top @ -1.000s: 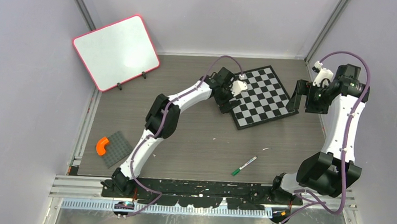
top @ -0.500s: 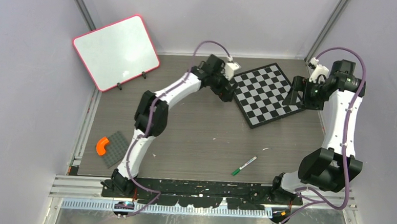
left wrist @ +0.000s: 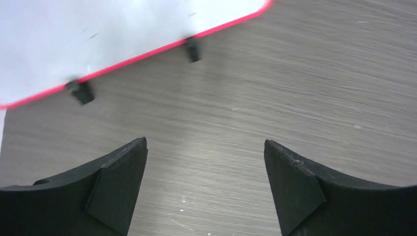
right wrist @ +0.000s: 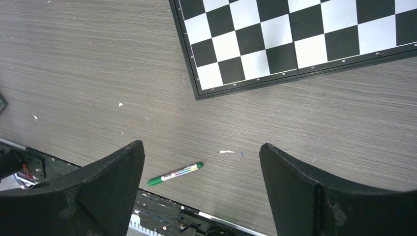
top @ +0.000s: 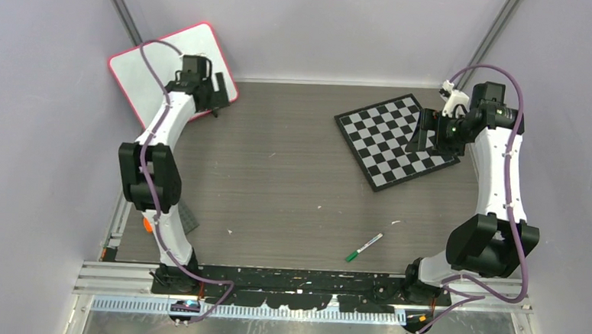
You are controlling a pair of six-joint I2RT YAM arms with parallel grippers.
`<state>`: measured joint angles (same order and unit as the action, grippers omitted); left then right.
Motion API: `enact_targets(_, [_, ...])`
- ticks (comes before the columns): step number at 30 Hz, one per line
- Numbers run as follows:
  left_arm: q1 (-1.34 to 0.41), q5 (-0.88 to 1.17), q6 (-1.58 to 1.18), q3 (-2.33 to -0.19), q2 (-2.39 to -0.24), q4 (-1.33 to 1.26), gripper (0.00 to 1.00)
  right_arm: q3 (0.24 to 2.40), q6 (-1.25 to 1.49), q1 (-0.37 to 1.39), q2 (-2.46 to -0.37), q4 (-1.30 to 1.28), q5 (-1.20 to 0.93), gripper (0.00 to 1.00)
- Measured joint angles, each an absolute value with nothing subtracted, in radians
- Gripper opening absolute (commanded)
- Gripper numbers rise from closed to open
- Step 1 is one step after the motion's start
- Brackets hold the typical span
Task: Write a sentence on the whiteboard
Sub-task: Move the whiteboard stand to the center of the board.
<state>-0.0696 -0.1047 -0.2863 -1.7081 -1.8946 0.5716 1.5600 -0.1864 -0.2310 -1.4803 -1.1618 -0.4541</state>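
Observation:
The whiteboard point(top: 141, 63) lies at the far left corner, white with a red-pink rim and two black clips; it shows blank, with no sentence visible. My left gripper point(top: 219, 94) is open and empty, just off the board's near right edge. In the left wrist view the board's rim point(left wrist: 147, 50) and clips lie ahead of the gripper point(left wrist: 205, 147). A green marker point(top: 364, 247) lies on the table near the front; it also shows in the right wrist view point(right wrist: 175, 173). My right gripper point(top: 417, 135) is open and empty over the checkerboard's right part, its midpoint point(right wrist: 201, 150) above bare table in its own view.
A black-and-white checkered board point(top: 396, 140) lies at the back right, also seen in the right wrist view point(right wrist: 295, 39). An orange piece point(top: 147, 222) and a grey plate point(top: 187, 219) sit at the left front, partly behind the left arm.
My left arm swung from the checkerboard's left edge across to the whiteboard at the far left. The checkerboard shifted right and back. My right gripper moved slightly left.

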Motion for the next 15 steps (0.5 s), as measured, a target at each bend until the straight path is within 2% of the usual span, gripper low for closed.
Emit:
enact_targets(6, [0.082, -0.133, -0.361, -1.613, -1.908, 0.574, 0.64, 1.560, -0.190, -0.231, -1.484, -1.161, -0.443, 0.91])
enact_targets(15, [0.243, -0.128, -0.354, -1.606, -2.014, 0.511, 0.53, 1.560, -0.208, -0.230, -1.483, -1.169, -0.421, 0.91])
